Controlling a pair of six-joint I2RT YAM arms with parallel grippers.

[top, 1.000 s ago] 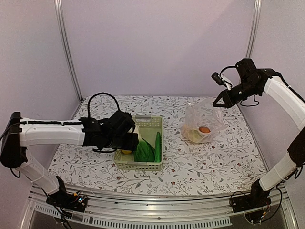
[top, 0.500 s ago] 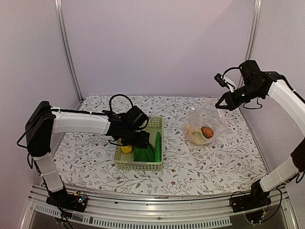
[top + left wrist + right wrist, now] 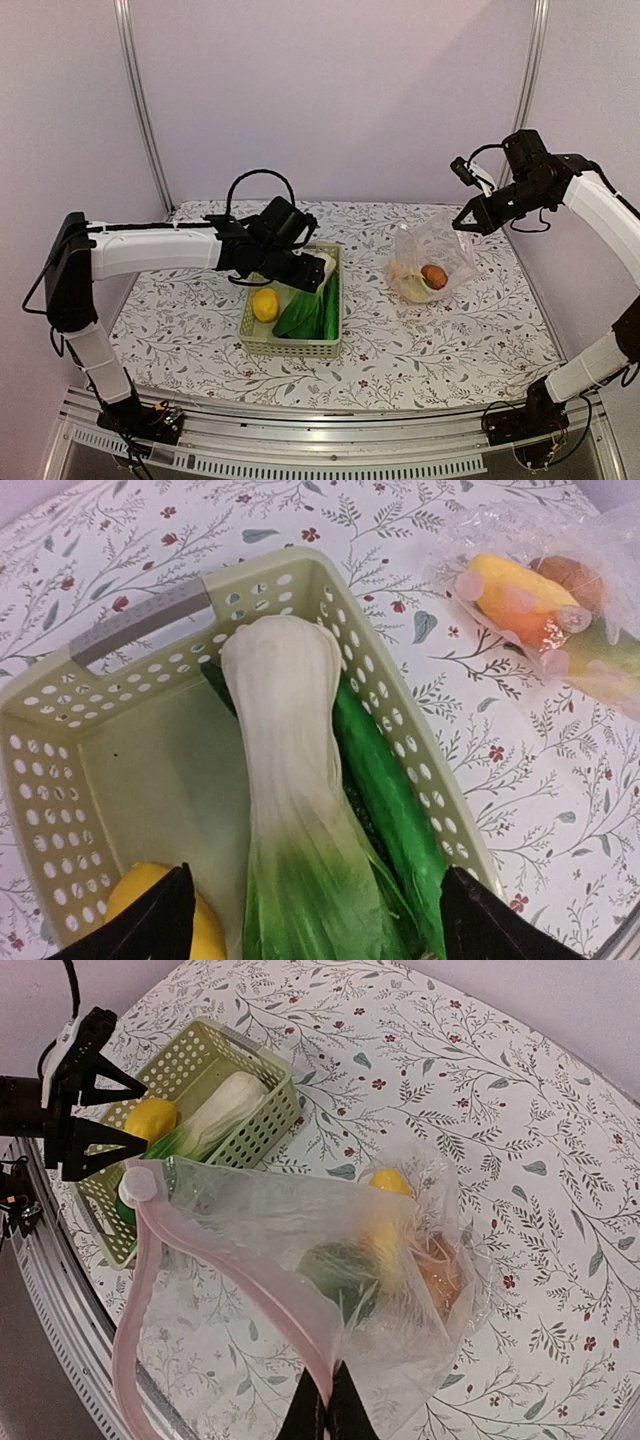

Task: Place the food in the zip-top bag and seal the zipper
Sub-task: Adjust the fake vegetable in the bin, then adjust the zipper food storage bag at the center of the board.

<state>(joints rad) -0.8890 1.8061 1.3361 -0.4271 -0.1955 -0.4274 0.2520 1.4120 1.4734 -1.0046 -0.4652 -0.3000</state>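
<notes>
Since the earlier frames, the left gripper (image 3: 316, 872) had swung from above the near-left part of the basket (image 3: 292, 348) toward its far right side, uncovering the lemon (image 3: 265, 303). Its jaws had spread further. The right arm had hardly shifted.

The left gripper hovered over the basket with its jaws wide and nothing between them. Below it, the bok choy (image 3: 290, 810) lay lengthwise in the basket, white stem toward the far end and green leaves toward the near end. The cucumber (image 3: 392, 805) lay along the right wall, touching the bok choy. The lemon sat in the near-left corner, just beside the leaves.

The right gripper (image 3: 326, 1402) was raised over the far right of the table (image 3: 180, 320), its jaws clamped on the upper edge of the bag (image 3: 428, 250). The bag hung from that grip to the right of the basket and apart from it, and its lower end seemed to rest on the table. The zipper (image 3: 262, 1298), a pinkish strip in the right wrist view, looped open, so the mouth gaped unsealed. Inside the bag lay a yellow fruit (image 3: 386, 1186), a brown piece (image 3: 433, 276) and a green piece (image 3: 335, 1272), bunched together at the bottom.
</notes>
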